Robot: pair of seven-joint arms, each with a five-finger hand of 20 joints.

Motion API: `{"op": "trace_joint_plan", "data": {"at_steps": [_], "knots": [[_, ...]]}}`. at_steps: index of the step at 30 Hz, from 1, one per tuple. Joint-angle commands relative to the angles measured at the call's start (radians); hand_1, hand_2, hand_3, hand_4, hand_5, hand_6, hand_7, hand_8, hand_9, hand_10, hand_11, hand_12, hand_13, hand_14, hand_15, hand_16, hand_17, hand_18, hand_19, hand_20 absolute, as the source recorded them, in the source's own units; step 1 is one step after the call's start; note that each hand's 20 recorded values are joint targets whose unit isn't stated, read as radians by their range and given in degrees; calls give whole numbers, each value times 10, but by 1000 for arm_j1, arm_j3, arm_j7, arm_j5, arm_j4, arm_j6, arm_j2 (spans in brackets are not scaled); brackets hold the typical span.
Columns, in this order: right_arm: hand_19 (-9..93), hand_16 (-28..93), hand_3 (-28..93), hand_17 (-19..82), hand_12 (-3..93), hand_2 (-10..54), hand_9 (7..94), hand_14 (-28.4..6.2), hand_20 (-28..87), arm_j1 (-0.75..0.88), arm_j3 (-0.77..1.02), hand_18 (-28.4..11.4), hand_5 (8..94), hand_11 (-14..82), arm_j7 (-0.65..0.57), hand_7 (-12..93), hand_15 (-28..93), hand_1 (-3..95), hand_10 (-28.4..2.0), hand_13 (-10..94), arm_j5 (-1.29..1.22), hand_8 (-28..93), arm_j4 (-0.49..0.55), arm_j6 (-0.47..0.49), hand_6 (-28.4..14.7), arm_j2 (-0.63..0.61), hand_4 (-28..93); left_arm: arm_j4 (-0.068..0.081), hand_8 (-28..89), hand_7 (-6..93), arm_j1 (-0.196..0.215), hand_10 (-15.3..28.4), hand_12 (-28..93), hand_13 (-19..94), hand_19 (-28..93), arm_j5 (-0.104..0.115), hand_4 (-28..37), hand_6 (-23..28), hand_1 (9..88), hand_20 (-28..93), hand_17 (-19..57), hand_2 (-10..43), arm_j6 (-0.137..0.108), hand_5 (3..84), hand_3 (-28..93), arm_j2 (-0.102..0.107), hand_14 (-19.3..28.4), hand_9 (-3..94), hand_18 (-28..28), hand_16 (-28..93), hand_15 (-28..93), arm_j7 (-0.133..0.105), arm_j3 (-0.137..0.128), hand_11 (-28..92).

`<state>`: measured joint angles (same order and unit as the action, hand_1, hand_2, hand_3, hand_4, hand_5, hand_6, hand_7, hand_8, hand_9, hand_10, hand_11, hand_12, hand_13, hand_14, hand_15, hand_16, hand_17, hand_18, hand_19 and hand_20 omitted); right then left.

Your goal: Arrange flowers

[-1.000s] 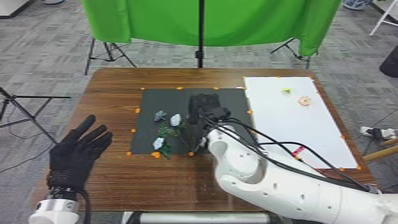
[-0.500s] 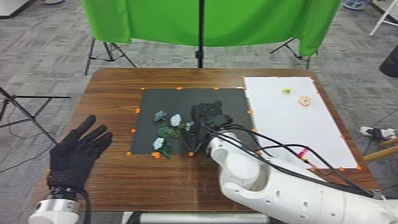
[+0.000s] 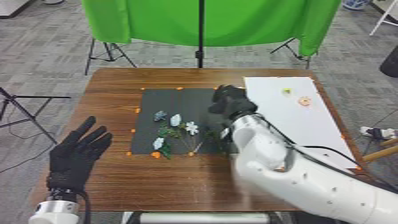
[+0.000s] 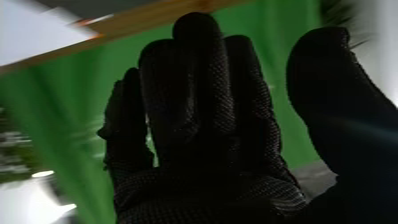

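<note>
Here's our danger, left of the right hand's fingers: the white flower (image 3: 192,128) lies beside the leafy stems (image 3: 166,132), and a low sweep of the forearm could drag that layout askew. Right of those fingers, the peach flower (image 3: 305,101) and yellow-green flower (image 3: 287,91) sit on the white board (image 3: 298,122); come in too flat and we'd shove them, not pinch them! Pose check: our left hand (image 3: 73,157) has fingers spread, dark mat (image 3: 178,97) to their right; our right hand (image 3: 233,102) is by the mat's right edge, fingers curled and close together, thumb wide, pinching nothing.
</note>
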<state>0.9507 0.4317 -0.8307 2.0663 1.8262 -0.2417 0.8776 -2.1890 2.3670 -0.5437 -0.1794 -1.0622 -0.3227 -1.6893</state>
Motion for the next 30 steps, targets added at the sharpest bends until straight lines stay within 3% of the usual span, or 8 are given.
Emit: {"op": "trace_joint_plan", "data": {"at_steps": [1,8,13,16,20,22,30], "knots": [[781,140,792,232,156,-95,676,-126,363,-82,78,-252,610,320,-79,136,694,374,-153,610,-81,-122,-111,-26,-13,-228,-283,-1,-95,114,23,211,106,239,571,0,-257,88,222,66,-100,57,0,365,819,0,284,357,276,-87,499,-3,6,217],[767,123,798,217,141,-95,604,-139,334,-136,58,-252,564,269,-143,141,688,363,-167,565,-99,-126,-215,8,-14,-261,-283,-1,-95,114,23,211,107,239,572,6,-263,87,219,67,-100,56,-3,365,820,7,284,357,277,-87,498,-20,16,217],[750,104,806,202,139,-95,578,-136,312,-146,41,-257,557,249,-182,148,679,365,-169,547,-108,-129,-284,31,-9,-257,-283,2,-95,114,5,210,107,239,571,11,-265,88,220,67,-100,57,-3,365,819,25,284,356,276,-87,498,-36,26,217],[752,99,808,200,139,-95,563,-139,304,-115,71,-258,555,240,-152,149,681,363,-169,538,-140,-131,-312,91,-8,-240,-283,-2,-95,114,15,210,106,239,571,20,-264,87,218,67,-100,57,-11,365,820,38,284,357,276,-86,499,-52,28,217],[748,92,807,190,137,-95,548,-137,297,-60,104,-261,544,227,-135,153,679,361,-168,527,-80,-133,-375,123,-1,-172,-283,-2,-95,114,25,210,107,239,571,22,-264,87,219,67,-100,57,-16,365,820,34,284,357,276,-87,498,-53,24,217],[746,91,807,186,137,-95,547,-135,294,-45,112,-262,543,223,-136,155,677,351,-167,525,-74,-134,-400,156,5,-142,-283,-1,-95,114,26,211,107,239,571,30,-263,87,218,67,-100,57,-18,365,820,44,284,357,276,-87,497,-62,30,216],[741,87,803,184,135,-95,551,-127,291,-42,117,-265,521,211,-145,157,668,354,-164,534,-61,-140,-459,191,31,-90,-283,1,-95,114,3,211,106,238,571,6,-260,87,219,68,-100,57,-1,365,819,15,284,356,276,-86,497,-3,16,216]]}}
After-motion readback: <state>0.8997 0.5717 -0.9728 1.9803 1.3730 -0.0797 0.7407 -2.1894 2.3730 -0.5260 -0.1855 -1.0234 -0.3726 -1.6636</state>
